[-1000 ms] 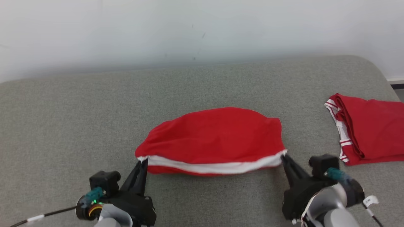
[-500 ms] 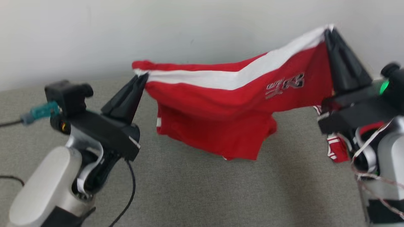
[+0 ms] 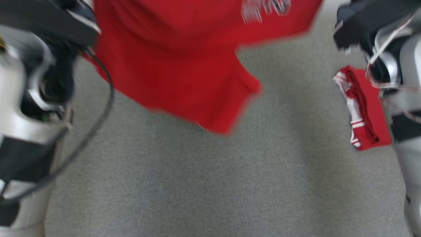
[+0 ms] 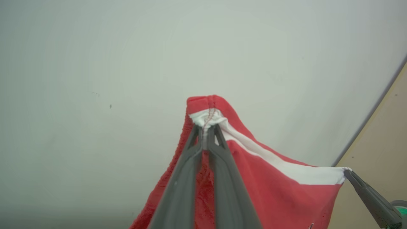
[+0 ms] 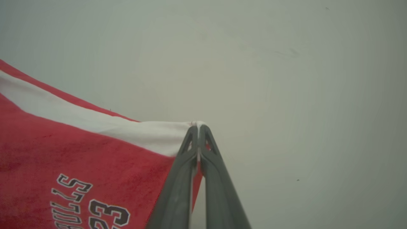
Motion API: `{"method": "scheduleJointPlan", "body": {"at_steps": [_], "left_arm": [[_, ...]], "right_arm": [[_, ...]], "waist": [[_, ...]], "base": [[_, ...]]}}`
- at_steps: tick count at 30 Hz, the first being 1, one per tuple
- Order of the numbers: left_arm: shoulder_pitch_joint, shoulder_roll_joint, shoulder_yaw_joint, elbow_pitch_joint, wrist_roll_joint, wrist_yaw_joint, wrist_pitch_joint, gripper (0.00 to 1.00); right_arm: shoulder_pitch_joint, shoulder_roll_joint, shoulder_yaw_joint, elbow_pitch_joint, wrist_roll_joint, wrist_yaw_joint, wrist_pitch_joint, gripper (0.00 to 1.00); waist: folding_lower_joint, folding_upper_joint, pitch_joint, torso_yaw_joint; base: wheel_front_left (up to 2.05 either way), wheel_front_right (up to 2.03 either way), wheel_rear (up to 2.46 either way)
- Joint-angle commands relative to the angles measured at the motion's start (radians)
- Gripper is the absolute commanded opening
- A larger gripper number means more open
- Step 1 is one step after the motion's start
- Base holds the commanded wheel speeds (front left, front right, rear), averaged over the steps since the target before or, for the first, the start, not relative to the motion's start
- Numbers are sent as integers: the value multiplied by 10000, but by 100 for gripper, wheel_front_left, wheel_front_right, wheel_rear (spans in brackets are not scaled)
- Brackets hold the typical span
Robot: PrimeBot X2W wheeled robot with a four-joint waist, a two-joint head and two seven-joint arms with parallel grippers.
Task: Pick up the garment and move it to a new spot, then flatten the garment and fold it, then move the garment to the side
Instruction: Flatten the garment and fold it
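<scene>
Red garment (image 3: 184, 65) is up off the grey tabletop (image 3: 197, 184). It hangs across the upper middle of the head view, blurred, with its lowest corner dangling near frame centre. I can't tell if that corner touches the surface.

Far left of the head view: left arm (image 3: 23, 82), pale with black housing, and a cable (image 3: 98, 108) looping down beside it.

Left tool (image 4: 206, 128), centre of the left wrist view: jaws pinched narrow on the garment's white-banded corner at the seam, pale wall (image 4: 95, 79) behind. The white band runs down-right to the right tool (image 4: 349, 174), which grips the other corner at lower right of that view.

Right wrist view: the tool's fingers are closed tight on the band's end, frame centre. Red cloth with a printed "23" sits at lower left.

Head view, right: folded red piece (image 3: 368, 112) with white trim lies on the tabletop, just beside the right arm (image 3: 404, 49).
</scene>
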Motion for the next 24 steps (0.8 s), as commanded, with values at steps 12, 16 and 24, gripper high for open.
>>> {"method": "scheduleJointPlan", "body": {"at_steps": [12,16,24], "left_arm": [[-1488,-467,894,1106,1365,-1350,-3647,0],[-119,-559,517,1579,1694,-1914,-3751,0],[3286,-560,-500,3005,1764,-2359,-3778,0]], "right_arm": [[-2559,930,-1357,1674,-3085,-25,-3731,0],[-1591,711,-238,2375,-2708,-23,-3628,0],[1108,-157,1904,2218,-123,-22,-1930,0]], "waist": [[-2,-1,2478,-234],[-2,-1,2555,-245],[-2,-1,1489,-238]], "base": [[0,0,0],[0,0,0],[0,0,0]]}}
